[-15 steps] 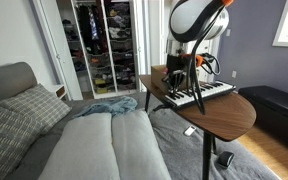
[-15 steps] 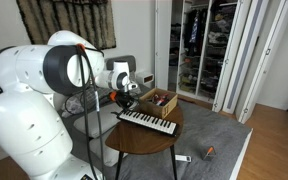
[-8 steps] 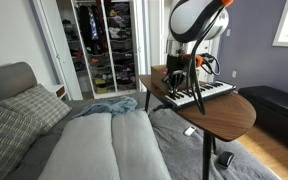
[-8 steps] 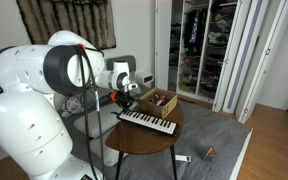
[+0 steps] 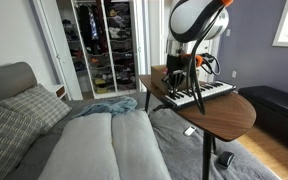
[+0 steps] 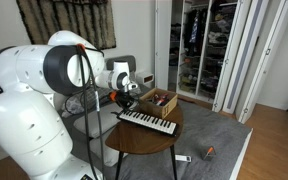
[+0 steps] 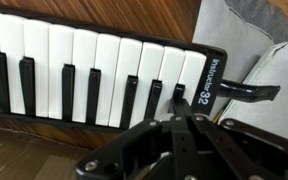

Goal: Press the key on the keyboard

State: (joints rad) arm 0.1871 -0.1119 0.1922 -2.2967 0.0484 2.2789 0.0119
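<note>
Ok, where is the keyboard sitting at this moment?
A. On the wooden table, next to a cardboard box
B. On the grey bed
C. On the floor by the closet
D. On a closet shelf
A: in an exterior view the keyboard lies flat on the wooden table, with the cardboard box beside it on the same tabletop.

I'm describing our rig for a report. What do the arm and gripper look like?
The arm is bulky, with rounded glossy white shells and dark joints; a thin black cable runs along it. The gripper is black, with visible screws and linkage bars.
</note>
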